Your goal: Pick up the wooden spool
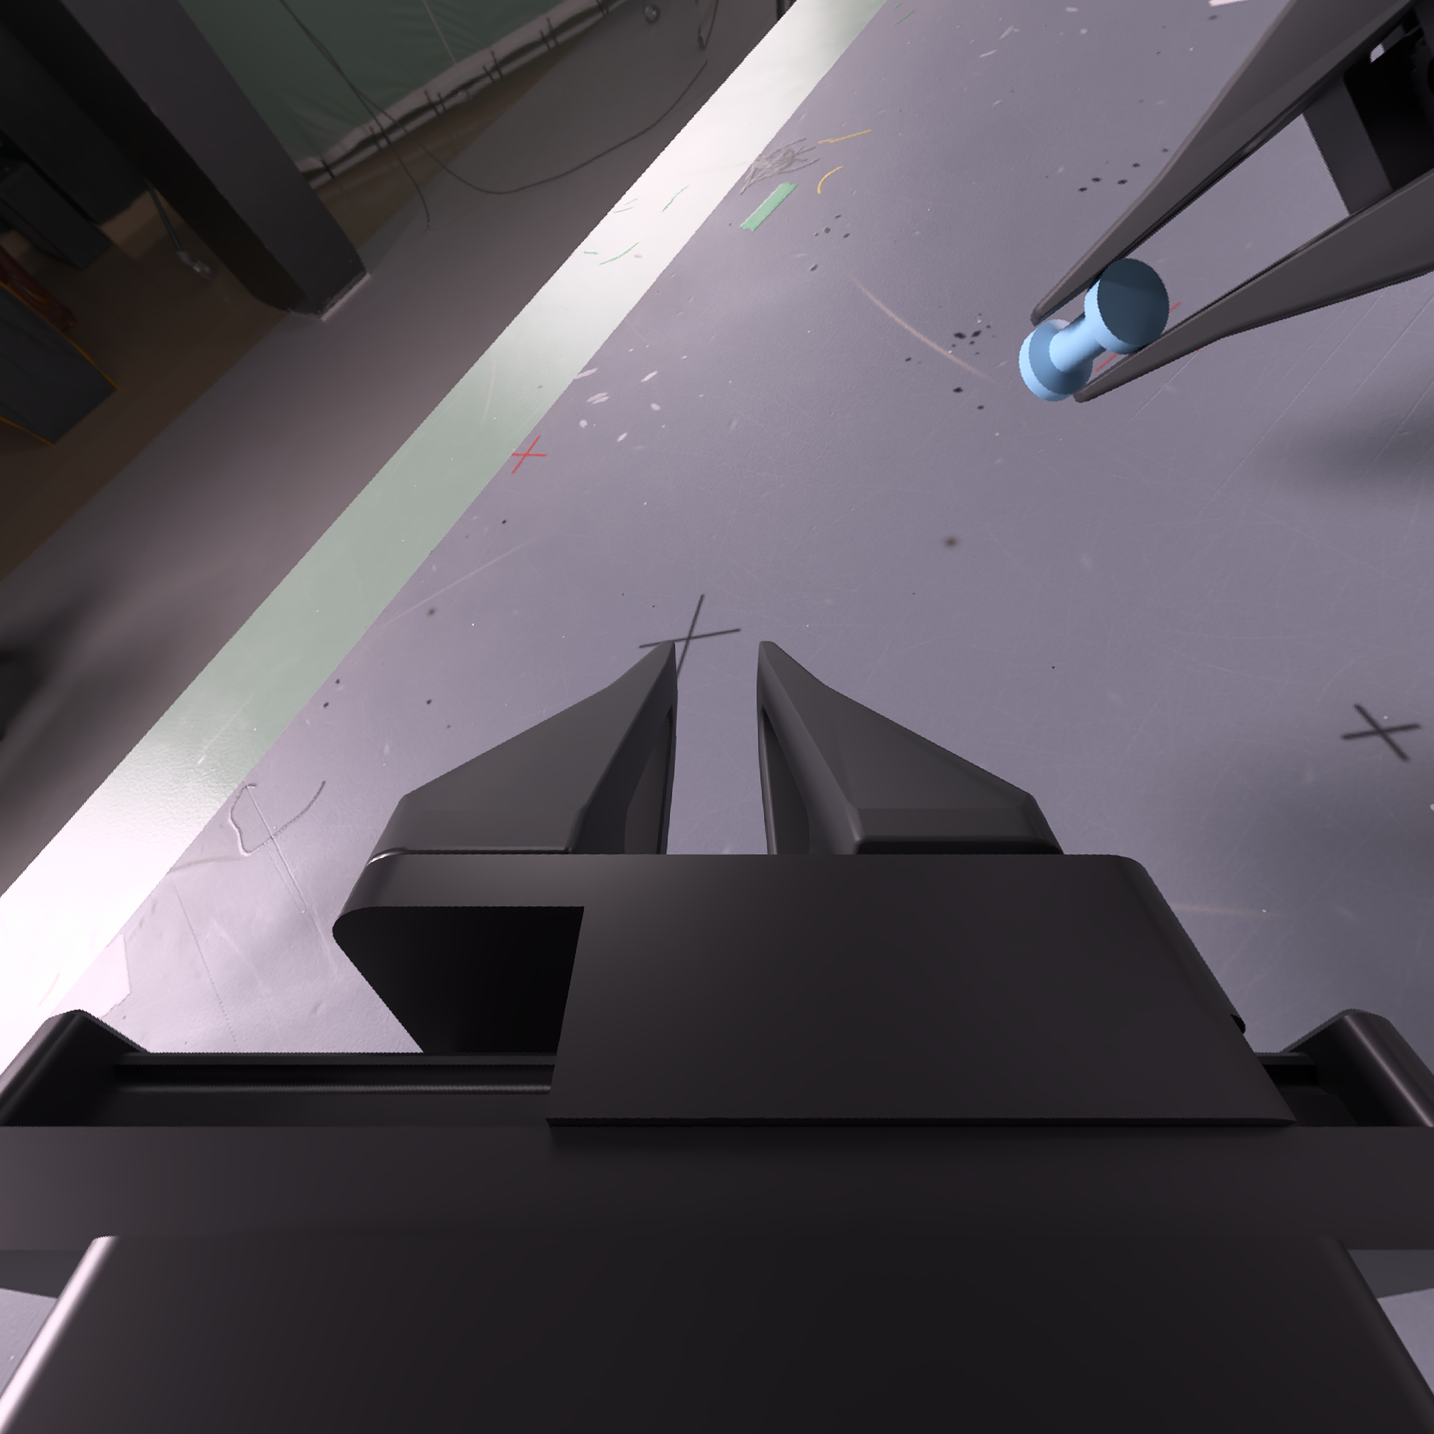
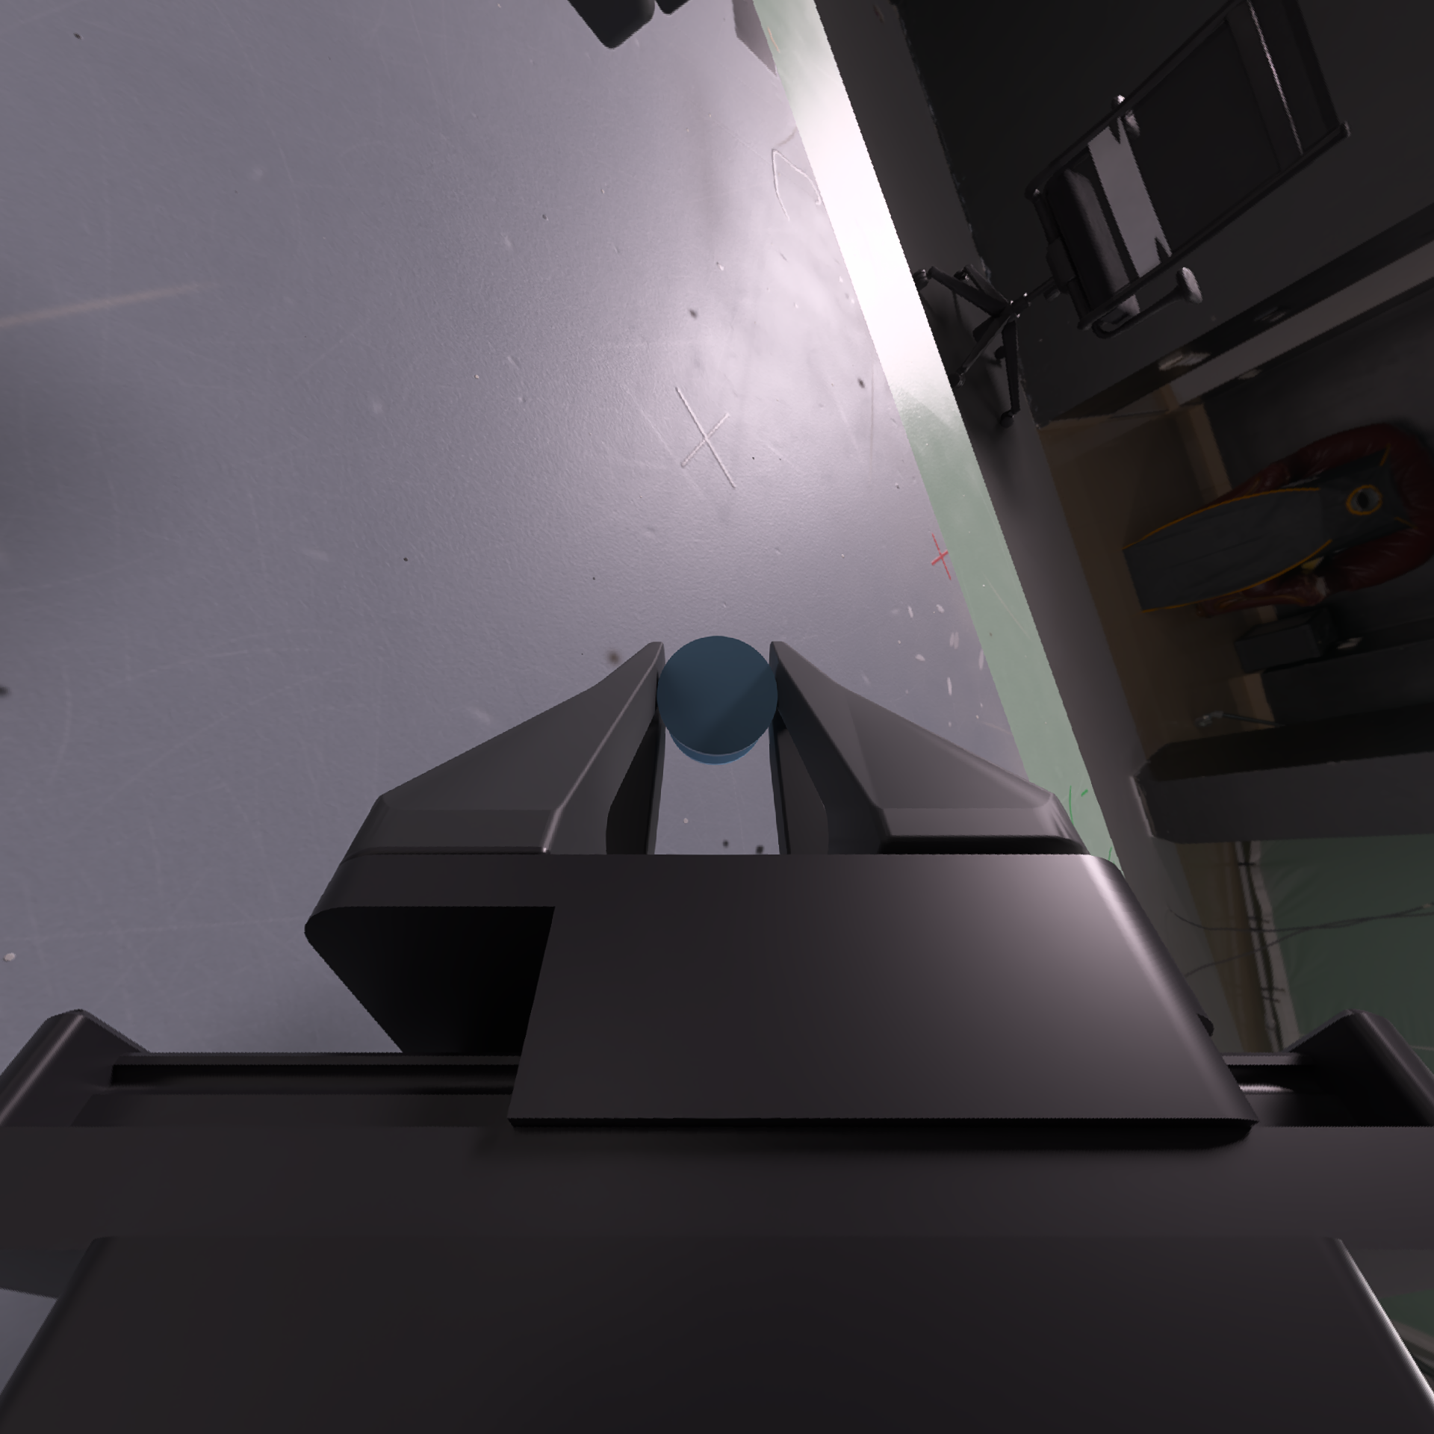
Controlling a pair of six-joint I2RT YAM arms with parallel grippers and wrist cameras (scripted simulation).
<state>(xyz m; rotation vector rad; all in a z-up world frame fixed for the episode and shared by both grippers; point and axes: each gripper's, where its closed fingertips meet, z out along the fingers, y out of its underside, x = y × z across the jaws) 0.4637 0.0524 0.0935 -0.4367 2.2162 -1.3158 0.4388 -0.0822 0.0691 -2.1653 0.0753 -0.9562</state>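
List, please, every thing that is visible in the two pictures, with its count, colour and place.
spool: one, light blue, between the fingers of the right claw, over the table
table: one, grey, scratched and speckled, with a pale green edge, under both claws
cross marks: several, black, red and pale, drawn on the table top
strip of tape: one, green, on the table near its edge
office chair: one, black, on the floor past the table edge
left claw: one, black, above the table, fingers close together with a narrow gap, holding nothing
right claw: one, black, shut on the spool
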